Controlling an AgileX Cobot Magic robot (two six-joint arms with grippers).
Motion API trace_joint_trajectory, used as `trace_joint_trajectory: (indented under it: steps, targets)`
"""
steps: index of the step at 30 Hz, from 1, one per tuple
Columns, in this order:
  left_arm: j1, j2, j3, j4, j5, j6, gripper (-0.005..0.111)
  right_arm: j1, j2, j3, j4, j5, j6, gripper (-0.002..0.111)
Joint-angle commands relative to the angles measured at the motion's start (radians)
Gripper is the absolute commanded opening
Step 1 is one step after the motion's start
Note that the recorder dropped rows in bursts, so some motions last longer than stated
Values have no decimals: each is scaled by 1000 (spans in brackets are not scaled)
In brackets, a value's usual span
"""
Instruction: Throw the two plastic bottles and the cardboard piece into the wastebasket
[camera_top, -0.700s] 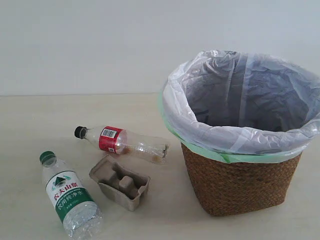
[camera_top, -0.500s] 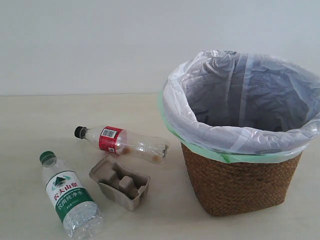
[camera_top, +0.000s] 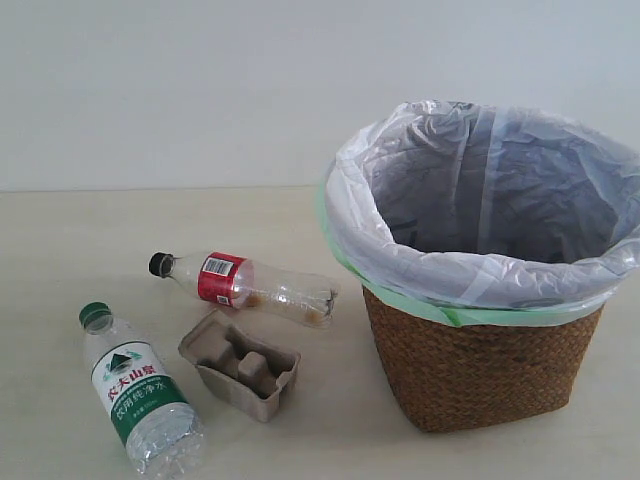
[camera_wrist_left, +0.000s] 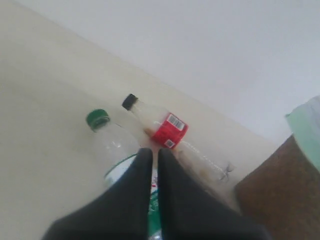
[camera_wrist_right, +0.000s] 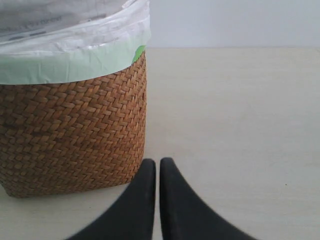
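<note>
Pale beige tabletop (camera_top: 60, 250) carries all four task things, and neither arm reaches into the exterior view. Nearest lies the wider plastic bottle (camera_top: 140, 395), green cap pointing away. Just beside it sits the cardboard piece (camera_top: 240, 365), open side up. Beyond that is the slimmer bottle (camera_top: 245, 285) on its side, black cap pointing away from the wastebasket (camera_top: 480, 370), which stands to the right with its bag-lined mouth open. A plain white wall (camera_top: 200, 90) closes the scene behind. The left gripper (camera_wrist_left: 154, 151) hangs short of the green-capped bottle with its fingers pressed together, holding nothing. The right gripper (camera_wrist_right: 157, 161) floats low beside the wicker wall, fingers likewise together and empty. Nothing is in the basket yet. As I judge it, both round bottles could roll away if nudged off-centre, and the thin clear plastic may buckle or slip from a pinch. The tray lies so near the green-capped bottle that a descent could knock one into the other. A low release might catch the loose liner. The green-white label shows a mountain emblem over Chinese characters too small to read surely, and the red label shows only a white barcode patch
</note>
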Motion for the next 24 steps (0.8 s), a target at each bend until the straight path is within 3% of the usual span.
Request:
trace_joint_trajectory:
  steps: [1,20,24]
  targets:
    - [4,-4,4,-91,-4,-39,4,2,-5,0,-2,-8,0,0]
    - [4,-4,4,-126,-303,-39,4,2,-5,0,-2,-8,0,0]
    - [4,-4,4,-126,-309,-39,4,2,-5,0,-2,-8,0,0]
